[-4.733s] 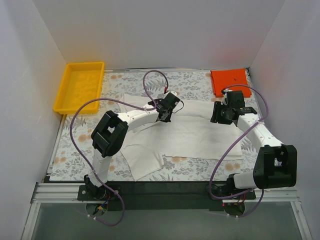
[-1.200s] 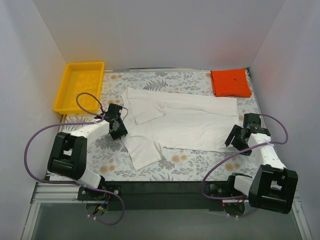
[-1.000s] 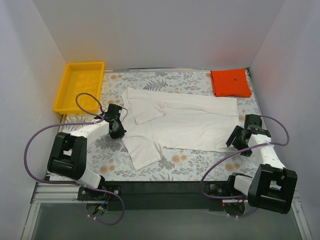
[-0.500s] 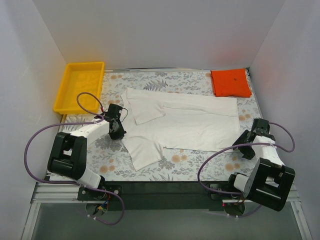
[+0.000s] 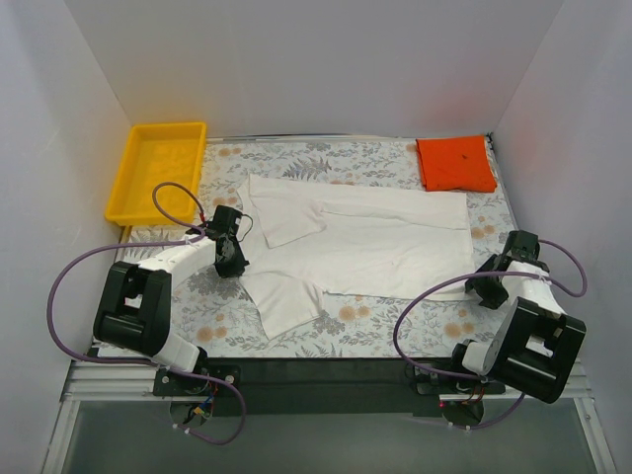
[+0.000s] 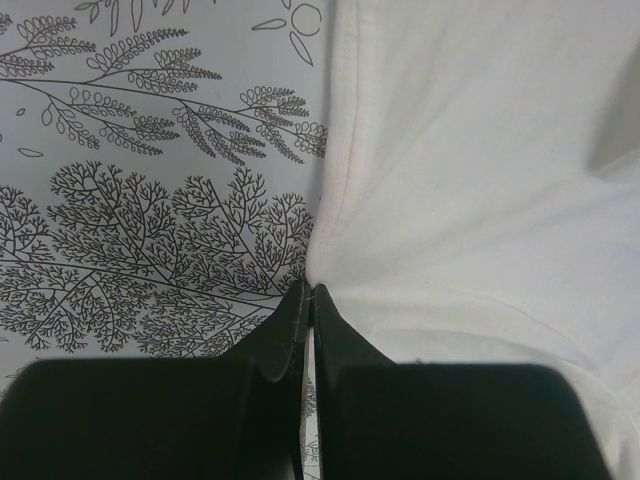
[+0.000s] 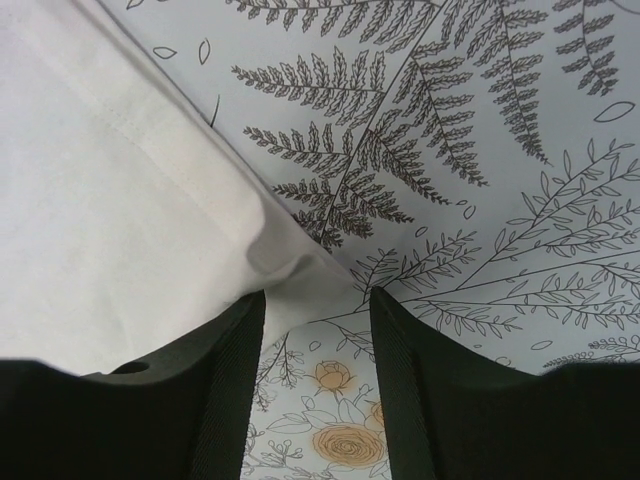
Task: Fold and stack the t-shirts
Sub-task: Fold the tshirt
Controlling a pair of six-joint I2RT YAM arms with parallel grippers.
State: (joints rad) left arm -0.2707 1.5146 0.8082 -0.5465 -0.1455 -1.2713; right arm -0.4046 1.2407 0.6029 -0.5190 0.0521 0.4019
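At far left the tray [image 5: 168,126] sat at the table's [image 5: 375,158] back corner, playing no part. The left claw [image 6: 307,298] was low at the white shirt's [image 5: 375,242] left edge, its jaws pressed together with the hem drawn into a pinch between them, so it looked to be holding cloth. The white shirt lay spread flat across the middle of the table, one sleeve [image 5: 288,304] reaching toward the near edge. The orange shirt [image 5: 454,164] lay folded at the back right, just beyond the white shirt's far corner. The right claw [image 7: 317,300] was down at the white shirt's near right corner, jaws wide, the turned-up corner lying between the fingers [image 7: 235,370] but not yet gripped.

The step in hand seemed to be taking both ends for a fold. To do it well, the right claw should go in a little deeper so the hem, not just the tip of the corner, sits between the fingers before closing. Then both claws should rise together at one height, keeping the edge taut between them, so the cloth carries over evenly and does not bunch or drag the sleeve askew.
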